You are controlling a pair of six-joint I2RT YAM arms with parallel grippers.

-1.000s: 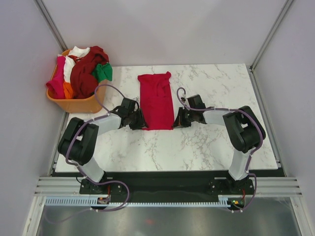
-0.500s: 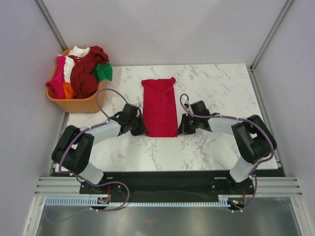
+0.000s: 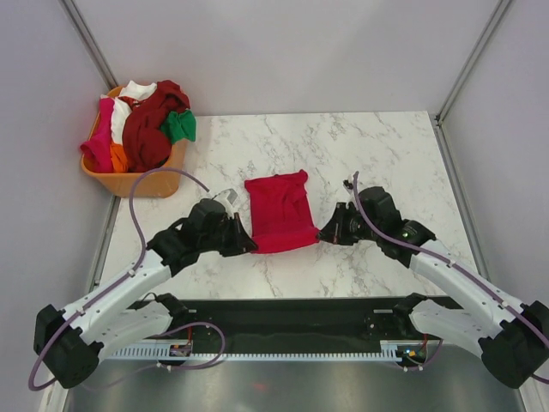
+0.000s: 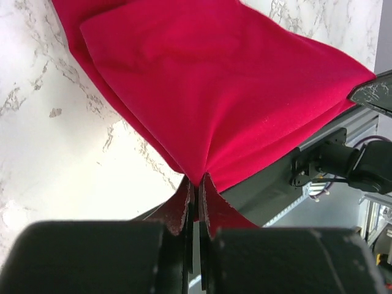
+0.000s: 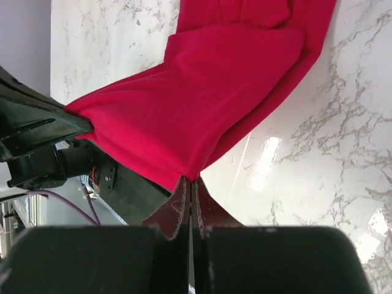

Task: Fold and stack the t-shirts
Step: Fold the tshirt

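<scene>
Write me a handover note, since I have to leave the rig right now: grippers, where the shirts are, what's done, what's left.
Left gripper: shut on the near left corner of the red t-shirt.
Right gripper: shut on its near right corner.
Red t-shirt: already narrowed into a layered panel. Its near edge is held up off the table and its far end lies on the marble.
Other t-shirts: heaped unfolded in the orange basket at the far left corner.
Done: the red shirt is partly folded.
Left: probably carry the near edge over to finish this fold, then fold and stack the rest. No stack shows yet.
</scene>
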